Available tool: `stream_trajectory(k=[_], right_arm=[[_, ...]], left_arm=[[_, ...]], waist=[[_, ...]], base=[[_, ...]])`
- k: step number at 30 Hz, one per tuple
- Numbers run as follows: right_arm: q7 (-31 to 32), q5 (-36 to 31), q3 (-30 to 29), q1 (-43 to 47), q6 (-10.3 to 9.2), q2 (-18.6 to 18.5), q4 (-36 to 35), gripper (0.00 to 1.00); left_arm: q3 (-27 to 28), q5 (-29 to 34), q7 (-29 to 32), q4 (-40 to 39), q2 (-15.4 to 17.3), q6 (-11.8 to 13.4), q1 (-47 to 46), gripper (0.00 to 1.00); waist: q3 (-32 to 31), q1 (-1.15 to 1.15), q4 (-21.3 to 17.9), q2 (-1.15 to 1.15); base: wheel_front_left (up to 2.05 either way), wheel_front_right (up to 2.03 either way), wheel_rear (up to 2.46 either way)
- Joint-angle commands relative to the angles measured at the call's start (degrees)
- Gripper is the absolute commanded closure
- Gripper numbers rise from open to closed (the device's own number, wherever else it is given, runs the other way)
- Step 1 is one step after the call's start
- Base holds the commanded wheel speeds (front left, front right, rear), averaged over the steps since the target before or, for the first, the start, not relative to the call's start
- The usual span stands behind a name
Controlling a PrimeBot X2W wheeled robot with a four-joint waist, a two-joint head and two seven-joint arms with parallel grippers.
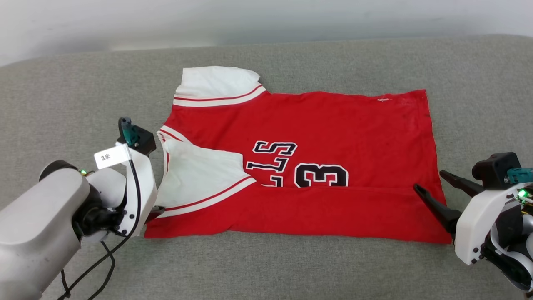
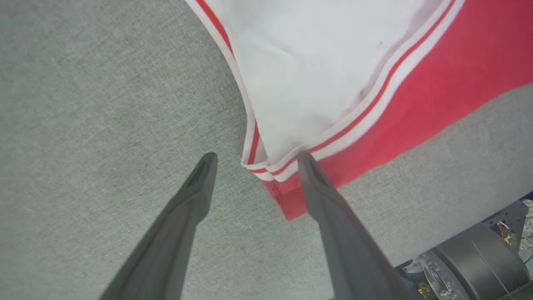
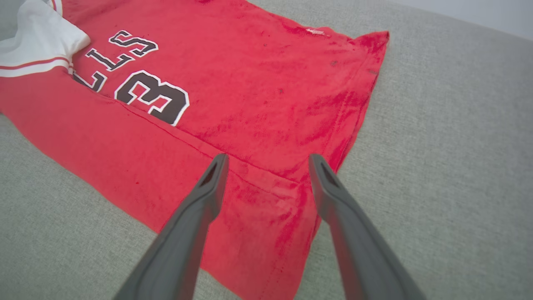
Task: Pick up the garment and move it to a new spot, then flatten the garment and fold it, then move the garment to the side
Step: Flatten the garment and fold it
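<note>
**Entry 1, left wrist view.** The left end effector (image 2: 257, 156) is standing spread and is grasping nothing. Its tips are hovering at the near corner of the garment (image 2: 333, 62), where the striped cuff of a white sleeve is overlapping the red body. One finger is lying over red cloth, the other over the bare grey bench (image 2: 83, 104). Whether either is touching cannot be told.

**Entry 2, right wrist view.** The right end effector (image 3: 268, 156) is likewise released and empty. It is straddling the hem-end corner of a turned-up near strip, whose edge is cutting across the foot of the "3".

**Entry 3, head view.**
- The garment is lying flat mid-bench, collar end toward the robot's left and hem toward its right.
- The near sleeve is lying folded inward.
- The far sleeve is sticking out past the far edge.

**Handling note (judgement).**
- Folding appears to be under way, with one lengthwise fold laid.
- The far sleeve is wanting tucking first.
- Both far corners are then wanting pinching at matching points and carrying over low and level, so the thin jersey is not dragging the laid strip askew.
</note>
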Motion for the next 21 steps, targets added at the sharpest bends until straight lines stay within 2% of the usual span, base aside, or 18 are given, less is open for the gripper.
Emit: stream_trajectory(k=[1,11,12,13,21], right_arm=[[0.3,-0.2,0.0,-0.7,-0.02,0.5,-0.3,0.0],[0.3,0.2,1.0,-3.5,-0.03,0.8,0.5,0.0],[0.3,0.4,1.0,-3.9,-0.02,0.7,0.6,0.0],[0.5,0.5,1.1,-4.3,-0.02,0.6,0.6,0.0],[4.4,1.9,1.4,-10.1,-0.02,-3.7,-0.6,0.0]], left_arm=[[-0.4,-0.2,0.1,0.7,-0.5,0.4,1.0,0.0],[-3.9,-0.2,0.0,6.6,-3.1,-0.7,5.7,0.0],[-4.1,-0.5,-0.1,6.9,-3.4,-1.0,6.2,0.58],[-4.1,-0.7,-0.3,7.1,-3.6,-1.2,6.5,1.0],[-3.6,0.8,-3.8,5.2,-2.4,-2.3,4.2,1.0]], waist=[[1.1,0.0,-0.7,0.0],[3.0,0.0,-2.2,0.0],[3.0,0.0,-2.3,0.0],[2.9,0.0,-2.3,0.0],[0.8,0.0,-1.4,0.0]], base=[[0.0,0.0,0.0],[0.0,0.0,0.0],[0.0,0.0,0.0],[0.0,0.0,0.0],[0.0,0.0,0.0]])
